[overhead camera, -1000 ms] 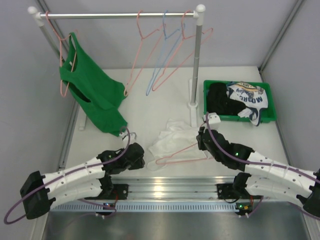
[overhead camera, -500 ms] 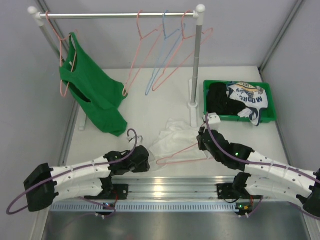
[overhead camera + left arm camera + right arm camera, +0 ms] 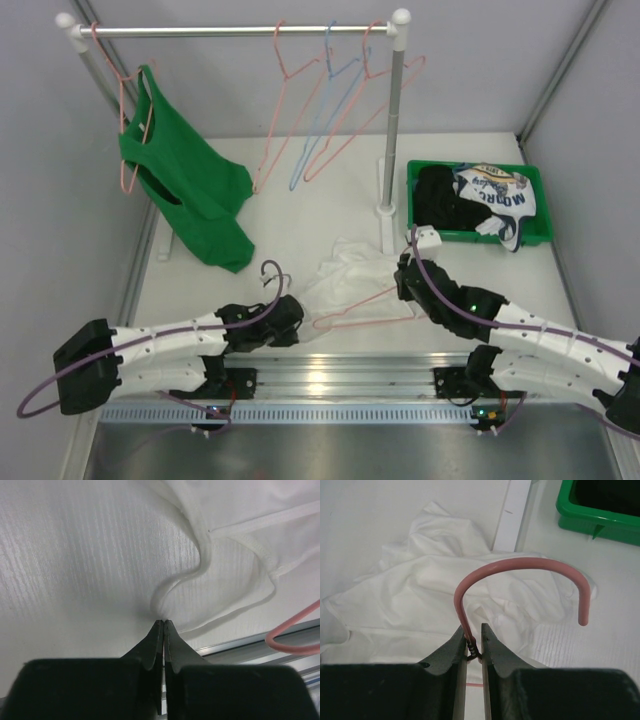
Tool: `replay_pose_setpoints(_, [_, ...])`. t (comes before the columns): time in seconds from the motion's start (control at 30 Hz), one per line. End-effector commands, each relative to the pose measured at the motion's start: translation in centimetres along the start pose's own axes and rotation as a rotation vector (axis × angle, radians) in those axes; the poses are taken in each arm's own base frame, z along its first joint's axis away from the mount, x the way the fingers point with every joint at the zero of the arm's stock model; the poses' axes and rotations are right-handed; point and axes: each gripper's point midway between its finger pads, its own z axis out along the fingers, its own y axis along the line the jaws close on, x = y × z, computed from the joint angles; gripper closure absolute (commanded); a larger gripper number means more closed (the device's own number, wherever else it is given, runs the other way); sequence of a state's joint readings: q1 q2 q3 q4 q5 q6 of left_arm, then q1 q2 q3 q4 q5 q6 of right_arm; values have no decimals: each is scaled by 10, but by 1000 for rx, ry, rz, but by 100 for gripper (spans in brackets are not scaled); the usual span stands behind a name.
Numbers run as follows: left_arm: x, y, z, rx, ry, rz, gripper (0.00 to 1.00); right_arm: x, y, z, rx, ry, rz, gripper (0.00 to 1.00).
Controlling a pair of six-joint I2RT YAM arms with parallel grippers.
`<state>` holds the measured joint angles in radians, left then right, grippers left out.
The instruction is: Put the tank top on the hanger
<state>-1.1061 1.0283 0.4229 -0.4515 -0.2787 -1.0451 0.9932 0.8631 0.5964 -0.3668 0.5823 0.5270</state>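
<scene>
White thin fabric: the tank top lies crumpled on the desk, a little toward 6 o'clock from the middle in the overhead view. The pink wire hanger is held above its near edge, with the hook pointing to about 12 o'clock.

My right hand, at 3 o'clock of the top, pinches the hanger's twisted neck just below the hook. It has hardly stirred over the last second.

The change is on the other side. A second ago my left hand sat spread, farther toward 9 o'clock. It has since slid along the desk to the top's 8 o'clock edge, and its fingers are now pressed flat together. In the wrist view the tips meet right where a curl of stitched hem ends. I cannot tell whether any cloth is caught between them or whether they shut just short of it.

I judge this to be the grab that starts the dressing: one hand steadies the hanger while the other takes hold of an edge to open the top. If the hem was missed, lifting will bring up nothing and the grab needs repeating. No part of the hanger is inside the top yet.

At 10 o'clock a green tank top hangs from the rail.
</scene>
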Motion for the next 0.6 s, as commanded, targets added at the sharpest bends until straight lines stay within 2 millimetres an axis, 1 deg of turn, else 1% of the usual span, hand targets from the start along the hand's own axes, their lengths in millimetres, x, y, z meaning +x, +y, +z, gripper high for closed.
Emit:
replay_pose_setpoints(0.0, [-14, -16, -14, 62, -42, 16, 100, -27, 8, -4, 7, -62, 41, 100])
replay_pose_setpoints(0.03, [-15, -19, -17, 73, -40, 23, 100, -28, 8, -4, 15, -63, 41, 100])
replay_pose_setpoints(0.07, [-21, -26, -24, 99, -51, 30, 100, -28, 9, -2, 20, -59, 37, 100])
replay_pose_setpoints(0.2, [-30, -40, -43, 149, -53, 62, 100, -35, 11, 0, 30, -73, 32, 100])
replay_pose_setpoints(0.23, [-35, -46, -49, 168, -62, 65, 100, -36, 12, 0, 29, -74, 30, 100])
replay_pose_setpoints(0.33, [-45, -56, -63, 188, -78, 77, 100, -40, 16, 2, 27, -76, 26, 100])
replay_pose_setpoints(0.47, [-57, -59, -74, 183, -109, 83, 100, -42, 18, 3, 26, -78, 25, 100])
replay_pose_setpoints(0.57, [-63, -67, -78, 196, -117, 89, 100, -42, 20, 3, 19, -78, 27, 100])
